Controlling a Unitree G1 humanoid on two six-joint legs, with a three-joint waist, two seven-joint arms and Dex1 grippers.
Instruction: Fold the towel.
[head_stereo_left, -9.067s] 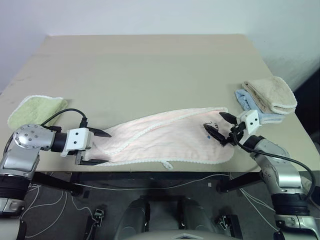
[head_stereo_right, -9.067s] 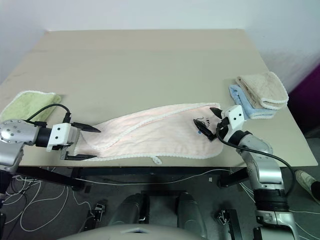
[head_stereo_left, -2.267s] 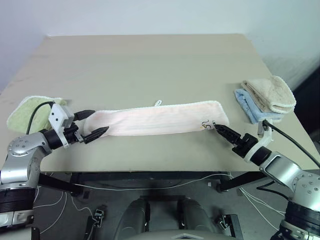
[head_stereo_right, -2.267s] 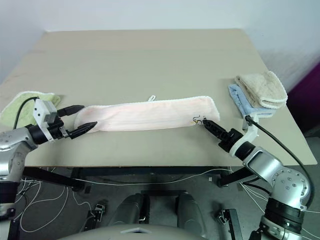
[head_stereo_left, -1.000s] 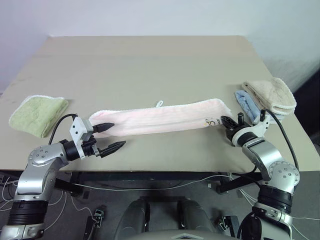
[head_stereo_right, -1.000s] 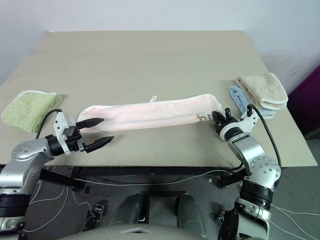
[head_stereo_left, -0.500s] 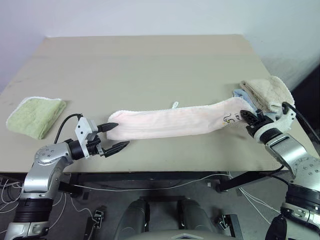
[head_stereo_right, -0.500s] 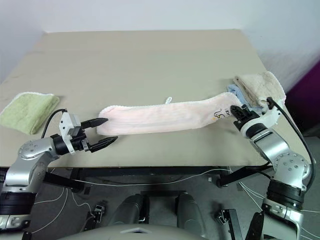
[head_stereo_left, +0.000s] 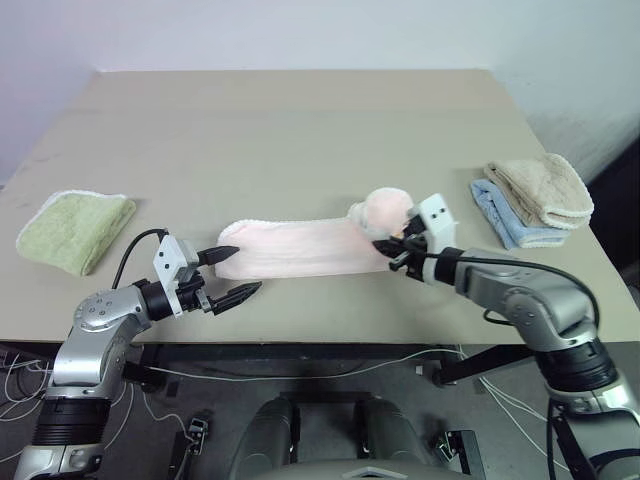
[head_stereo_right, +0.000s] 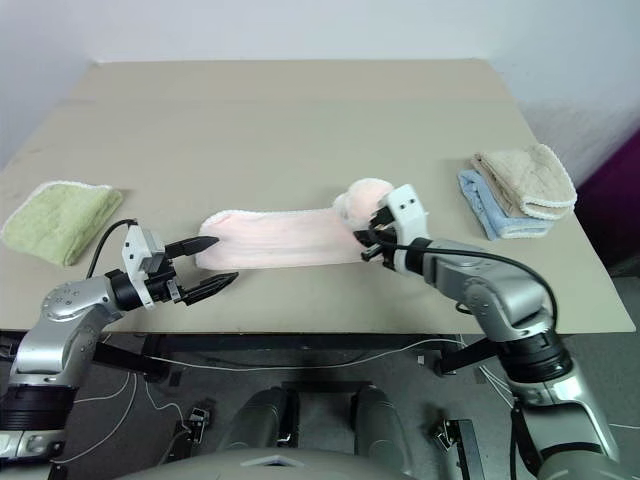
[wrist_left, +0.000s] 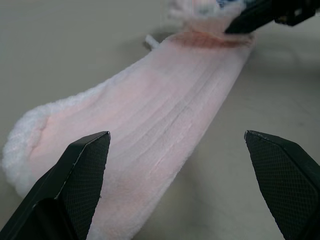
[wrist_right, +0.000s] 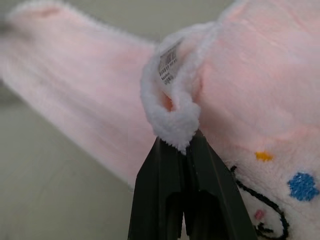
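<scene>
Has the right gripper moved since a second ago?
Yes. The right gripper, shut on the towel, has swung left, away from the beige and blue folded towels, carrying the towel's end over the strip.

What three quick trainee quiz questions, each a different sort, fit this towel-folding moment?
1. True or false: the right gripper is shut on the pink towel.
2. Which towel lies nearest the left gripper? A) beige towel B) green towel C) blue towel
3. Fill in: the left gripper's fingers stand ____, holding nothing.

Key: 1 true; 2 B; 3 open.
</scene>
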